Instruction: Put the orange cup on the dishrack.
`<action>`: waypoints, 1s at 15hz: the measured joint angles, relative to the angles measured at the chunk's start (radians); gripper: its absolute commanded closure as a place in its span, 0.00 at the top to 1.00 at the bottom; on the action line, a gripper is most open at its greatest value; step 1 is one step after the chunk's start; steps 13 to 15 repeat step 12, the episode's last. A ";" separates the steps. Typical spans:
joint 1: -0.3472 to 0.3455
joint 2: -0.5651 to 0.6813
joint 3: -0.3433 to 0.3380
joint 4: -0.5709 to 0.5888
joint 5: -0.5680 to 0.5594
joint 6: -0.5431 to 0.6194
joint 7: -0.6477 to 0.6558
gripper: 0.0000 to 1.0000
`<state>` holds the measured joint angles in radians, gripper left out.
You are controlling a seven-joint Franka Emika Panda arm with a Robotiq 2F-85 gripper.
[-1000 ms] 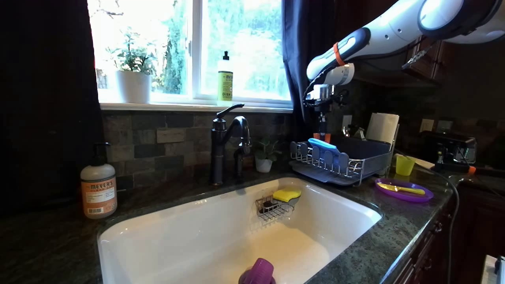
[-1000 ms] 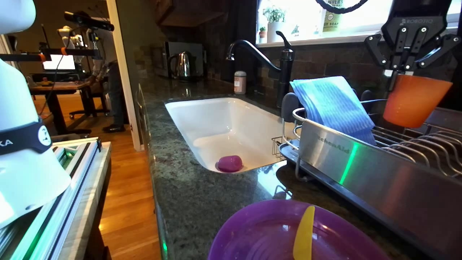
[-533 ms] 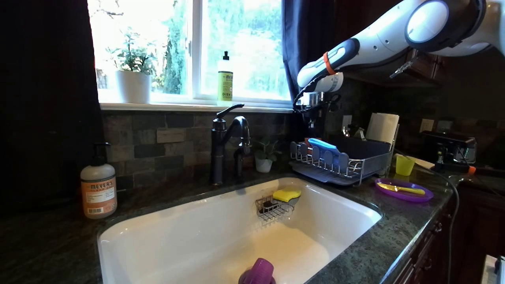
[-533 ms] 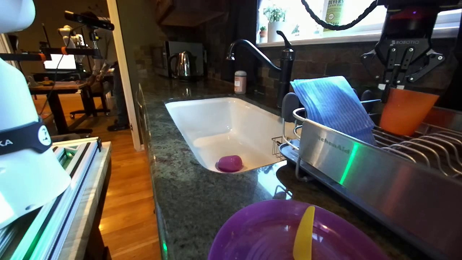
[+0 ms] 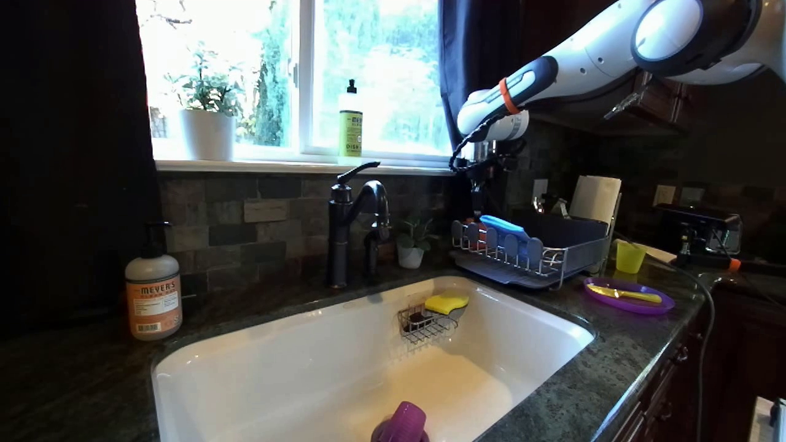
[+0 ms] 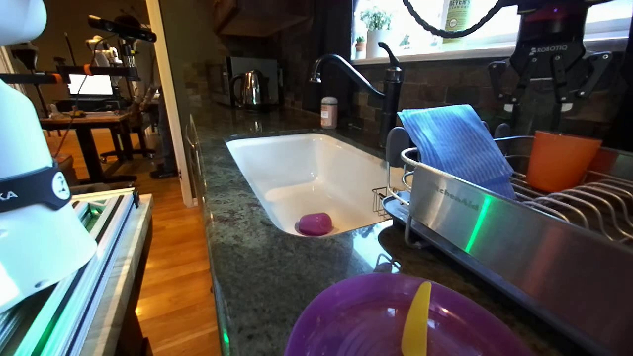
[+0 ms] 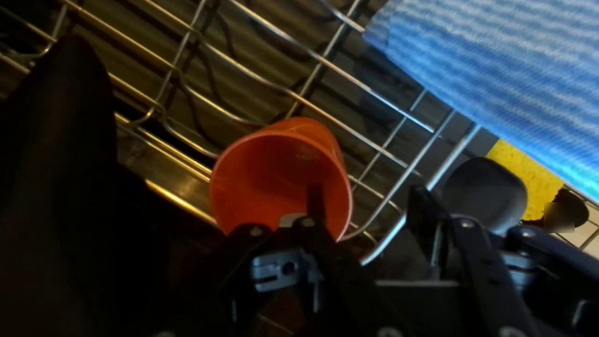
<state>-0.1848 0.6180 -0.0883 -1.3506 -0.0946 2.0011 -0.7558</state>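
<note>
Here's the orange cup (image 6: 563, 163) inside the dishrack (image 6: 519, 247), mouth up, base on the wire floor, right beside the blue striped cloth (image 6: 457, 148) draped over the dishrack's sink side. Just above hangs the pincer (image 6: 537, 110), fingers (image 7: 316, 201) parted wide with a gap between them, the cup out of its grasp. In the wrist view one finger overlaps the cup's mouth, its partner sits out past the rim over the dishrack's edge; whether either brushes the plastic is hard to judge, dark as they are. The white arm (image 5: 599, 54) reaches across above the dishrack. On the bench (image 6: 267, 277), just beside the dishrack's steel side, there's the purple plate (image 6: 341, 321) with a yellow knife (image 6: 418, 321) lying on it, and a yellow-green cup (image 5: 629, 258) near that same side. Cloth side, the white sink (image 5: 258, 362): a yellow sponge (image 5: 446, 302) in a wire caddy (image 5: 424, 334) at the corner near the dishrack, a purple cup (image 6: 316, 224) tipped over, farther from it. A small potted plant (image 5: 409, 256) stands between dishrack and dark faucet (image 5: 339, 239), and the pump soap bottle (image 5: 153, 301) is well apart from the dishrack, across the sink.
</note>
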 measured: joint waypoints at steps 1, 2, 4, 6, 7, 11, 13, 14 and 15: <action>0.002 -0.016 0.004 -0.007 -0.005 0.010 0.000 0.89; 0.005 -0.038 0.008 -0.018 -0.009 0.026 0.000 0.97; 0.015 -0.089 0.018 -0.050 -0.017 0.077 0.000 1.00; 0.029 -0.144 0.027 -0.102 -0.023 0.161 0.009 1.00; 0.037 -0.172 0.029 -0.134 -0.025 0.210 0.022 1.00; 0.049 -0.258 0.030 -0.266 -0.029 0.378 0.104 1.00; 0.049 -0.275 0.029 -0.298 -0.030 0.425 0.127 1.00; 0.049 -0.275 0.029 -0.298 -0.030 0.425 0.127 1.00; 0.049 -0.275 0.029 -0.298 -0.030 0.425 0.127 1.00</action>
